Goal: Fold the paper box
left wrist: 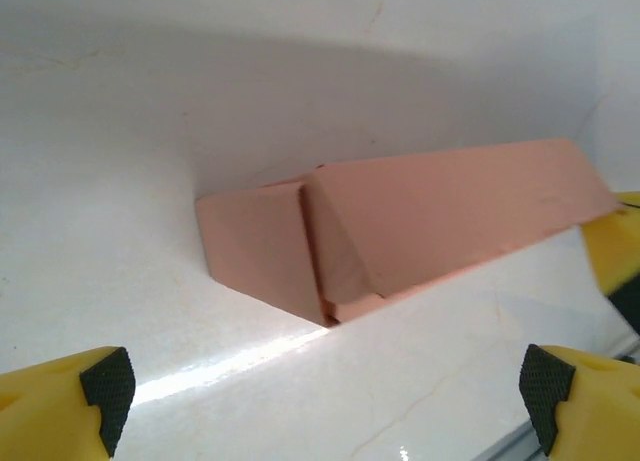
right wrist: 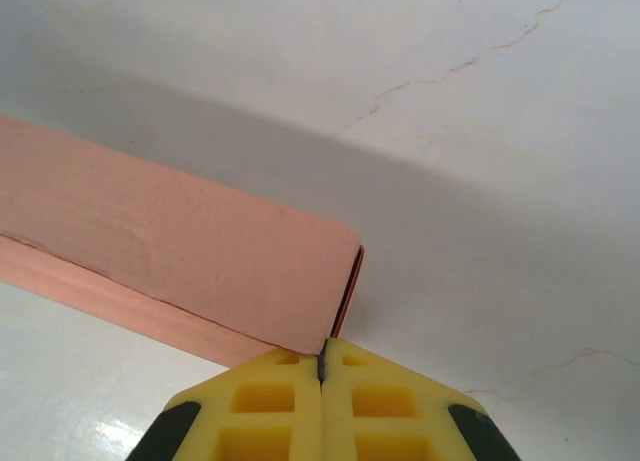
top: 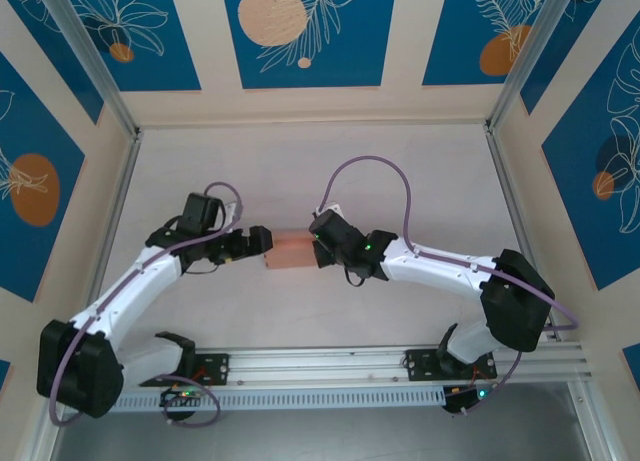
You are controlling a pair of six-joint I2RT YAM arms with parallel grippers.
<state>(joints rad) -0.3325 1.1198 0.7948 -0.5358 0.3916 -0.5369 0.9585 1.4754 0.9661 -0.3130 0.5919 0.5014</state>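
Note:
The salmon-pink paper box (top: 290, 251) is held up over mid-table between both arms. In the left wrist view the paper box (left wrist: 450, 216) is a long low shape with a folded end flap at its left. My left gripper (top: 262, 239) stands at the box's left end; its jaws (left wrist: 325, 381) are open, wide apart and a little short of the box, holding nothing. My right gripper (top: 318, 243) is at the box's right end. Its yellow jaws (right wrist: 322, 356) are pressed together on the thin wall edge of the paper box (right wrist: 180, 251).
The white marbled table (top: 400, 171) has free room behind and to both sides of the box. An aluminium rail (top: 400, 361) carrying the arm bases runs along the near edge. Metal posts (top: 115, 111) and patterned walls enclose the table.

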